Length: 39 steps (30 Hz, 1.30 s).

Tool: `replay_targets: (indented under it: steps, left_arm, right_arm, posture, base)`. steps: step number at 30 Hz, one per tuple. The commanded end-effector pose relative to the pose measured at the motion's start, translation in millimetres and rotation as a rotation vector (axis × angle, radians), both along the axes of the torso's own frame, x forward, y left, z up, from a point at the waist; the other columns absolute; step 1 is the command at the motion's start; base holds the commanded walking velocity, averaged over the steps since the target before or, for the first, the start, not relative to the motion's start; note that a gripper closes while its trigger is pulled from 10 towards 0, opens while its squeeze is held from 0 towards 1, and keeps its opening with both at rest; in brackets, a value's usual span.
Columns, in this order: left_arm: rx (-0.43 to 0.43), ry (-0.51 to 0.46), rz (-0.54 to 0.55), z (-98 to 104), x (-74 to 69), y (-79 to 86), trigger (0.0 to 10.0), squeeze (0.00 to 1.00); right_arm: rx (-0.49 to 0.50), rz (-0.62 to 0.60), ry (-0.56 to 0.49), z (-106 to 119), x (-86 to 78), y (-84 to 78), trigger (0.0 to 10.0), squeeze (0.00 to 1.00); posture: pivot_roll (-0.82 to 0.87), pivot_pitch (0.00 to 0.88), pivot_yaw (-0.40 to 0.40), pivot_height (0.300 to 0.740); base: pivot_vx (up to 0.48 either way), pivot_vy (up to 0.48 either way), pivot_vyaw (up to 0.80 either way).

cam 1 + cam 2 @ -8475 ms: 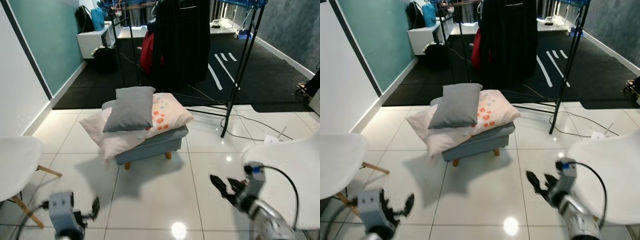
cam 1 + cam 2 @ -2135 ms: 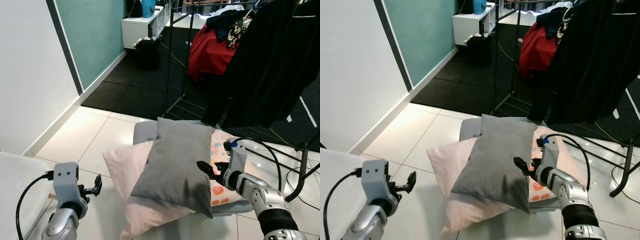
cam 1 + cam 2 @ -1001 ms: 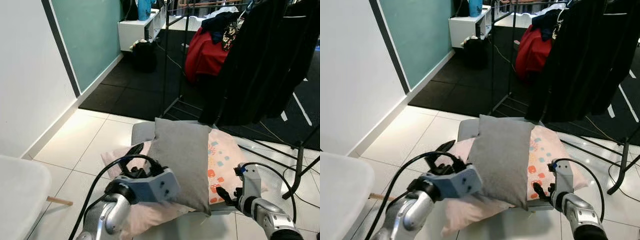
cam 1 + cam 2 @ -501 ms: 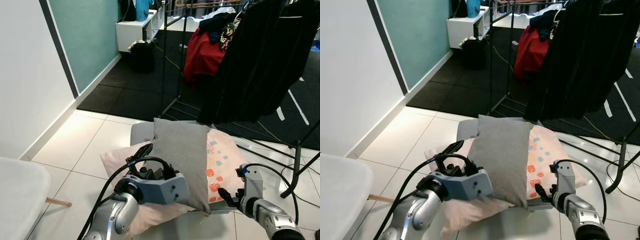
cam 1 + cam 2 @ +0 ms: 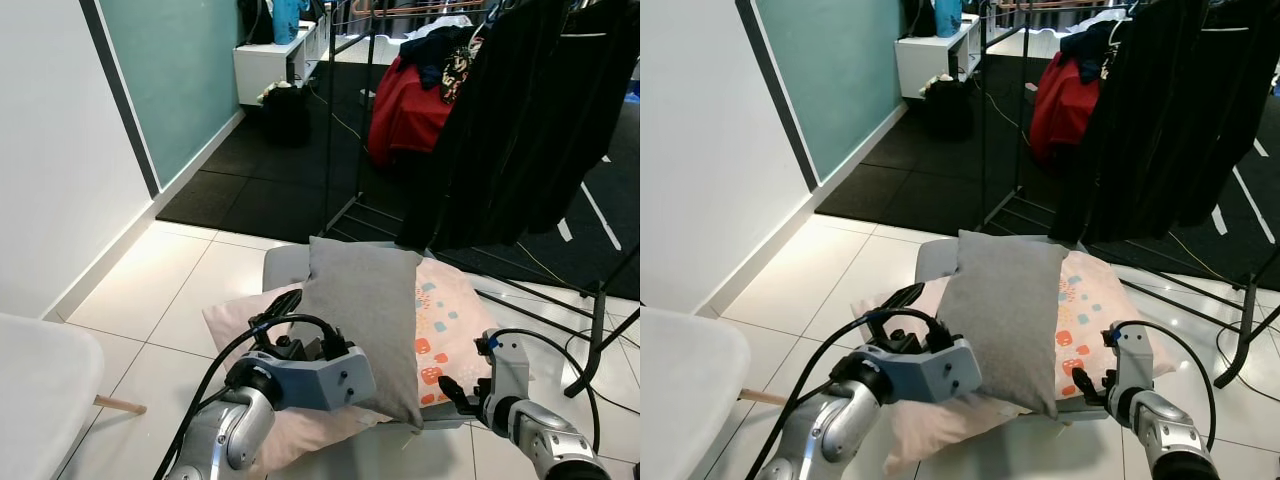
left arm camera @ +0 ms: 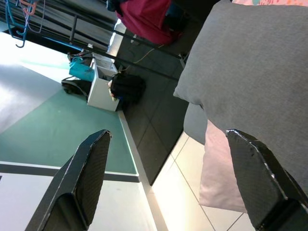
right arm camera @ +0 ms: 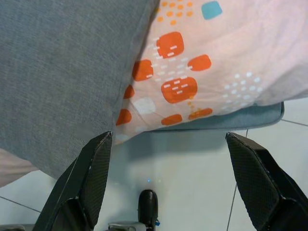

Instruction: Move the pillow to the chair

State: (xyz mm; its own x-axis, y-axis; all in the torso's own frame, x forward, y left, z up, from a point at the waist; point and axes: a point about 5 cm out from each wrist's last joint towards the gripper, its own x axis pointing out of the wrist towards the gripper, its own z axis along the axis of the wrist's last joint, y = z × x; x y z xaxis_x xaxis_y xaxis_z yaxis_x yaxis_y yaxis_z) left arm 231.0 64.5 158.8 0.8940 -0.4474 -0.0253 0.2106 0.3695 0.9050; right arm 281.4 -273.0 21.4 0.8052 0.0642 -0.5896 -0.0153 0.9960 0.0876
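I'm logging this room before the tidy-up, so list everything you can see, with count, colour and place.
Grey pillow: one, grey, on top of the pile on the footstool.
Patterned pillow: one, cream with orange and blue squares, under the grey one.
Pink pillow: one, pale pink, sticking out on the robot's left.
Footstool: one, blue-grey, on the white tiles.
Chair: one, white, near left.
Clothes rack: one, black, behind the footstool.
Dark clothes: hanging, black.
Red cloth: one, behind the rack.
Left claw: open, by the grey pillow.
Right claw: open, at the patterned pillow's edge.

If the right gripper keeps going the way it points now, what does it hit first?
Probably the patterned pillow, near where the grey pillow overlaps it; the right gripper has open fingers aimed there, though depth is unclear.
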Motion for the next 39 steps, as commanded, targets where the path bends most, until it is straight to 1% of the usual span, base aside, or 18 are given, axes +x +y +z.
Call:
replay_targets:
  steps: [1,3,4,6,7,9,14,18,28,39]
  left_arm:
    - [0.010,0.001,0.003,-3,-2.2,3.6,10.0,0.00]
    - [0.011,0.001,0.004,-3,-2.2,4.6,10.0,0.00]
    - [0.012,0.001,0.005,-4,-1.7,7.2,10.0,0.00]
    - [0.013,0.002,0.005,-5,-1.3,8.8,10.0,0.00]
    - [0.016,0.003,0.006,-5,-1.1,11.8,10.0,0.00]
    - [0.017,0.003,0.007,-6,-1.3,14.0,10.0,0.00]
    - [0.025,0.003,0.002,-5,-4.6,17.4,10.0,0.00]
    - [0.027,0.003,-0.001,-5,-7.4,18.1,10.0,0.00]
    - [0.027,0.001,-0.005,-4,-8.5,19.2,10.0,0.00]
    - [0.028,0.002,-0.006,-5,-6.2,19.4,10.0,0.00]
  right_arm:
    - [0.020,-0.016,-0.018,0,2.6,3.4,10.0,0.00]
    - [0.024,-0.017,-0.023,0,3.7,4.8,10.0,0.00]
    - [0.033,-0.027,-0.034,1,5.8,7.1,10.0,0.00]
    - [0.038,-0.033,-0.040,1,6.9,8.4,10.0,0.00]
    - [0.048,-0.042,-0.047,1,7.2,10.9,10.0,0.00]
    - [0.055,-0.048,-0.051,0,7.2,12.8,10.0,0.00]
    - [0.079,-0.070,-0.055,-8,-5.1,10.8,10.0,0.00]
    - [0.070,-0.066,-0.036,-12,-9.3,11.6,10.0,0.00]
    - [0.080,-0.050,-0.045,-9,-2.2,16.7,10.0,0.00]
    - [0.081,-0.063,-0.039,-10,-3.4,13.6,10.0,0.00]
  posture:
    - [-0.14,0.052,0.025,0.740]
    - [-0.14,0.052,0.025,0.740]
    - [-0.14,0.034,0.053,0.740]
    - [-0.14,0.034,0.053,0.740]
    - [-0.16,0.019,0.084,0.740]
    - [-0.17,0.021,0.092,0.740]
    - [-0.16,0.032,0.110,0.740]
    - [-0.15,0.032,0.109,0.740]
    - [-0.13,0.026,0.085,0.740]
    - [-0.14,0.020,0.082,0.740]
  base:
    - [0.000,0.000,0.00]
    - [0.000,0.000,0.00]
    - [0.000,0.000,0.00]
    - [0.000,0.000,0.00]
    - [0.000,0.000,0.00]
    - [0.000,0.000,0.00]
    - [0.000,0.000,0.00]
    - [0.000,0.000,0.00]
    - [0.000,0.000,0.00]
    - [0.000,0.000,0.00]
